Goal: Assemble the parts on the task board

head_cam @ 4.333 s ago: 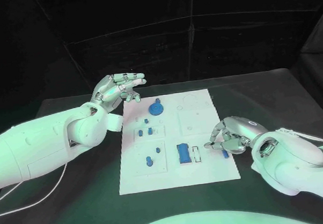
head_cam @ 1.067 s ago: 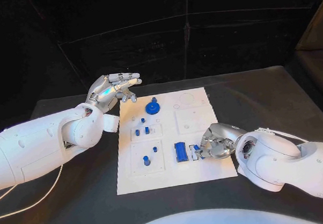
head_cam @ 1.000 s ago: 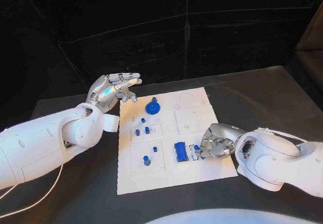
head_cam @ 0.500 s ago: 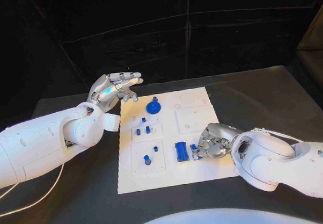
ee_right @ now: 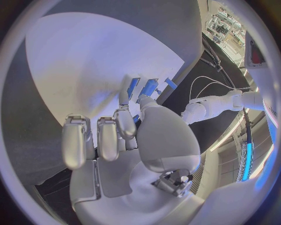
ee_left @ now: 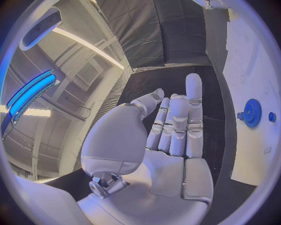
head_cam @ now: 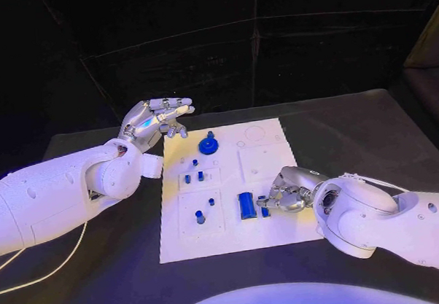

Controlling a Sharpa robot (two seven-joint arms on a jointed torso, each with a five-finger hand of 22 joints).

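On the black desk (head_cam: 365, 126) the white task board (head_cam: 239, 234) runs lengthwise from 6 to 12 o'clock. The right hand (head_cam: 284, 195) pinches a small blue part (head_cam: 265, 206) at the board's 4 o'clock side (its axis unreadable), beside an upright blue block (head_cam: 246, 205) lying along the board. At 12 o'clock sits a blue gear (head_cam: 209, 146). Beyond the far-left corner, the left hand (head_cam: 156, 120) hovers empty, fingers apart.
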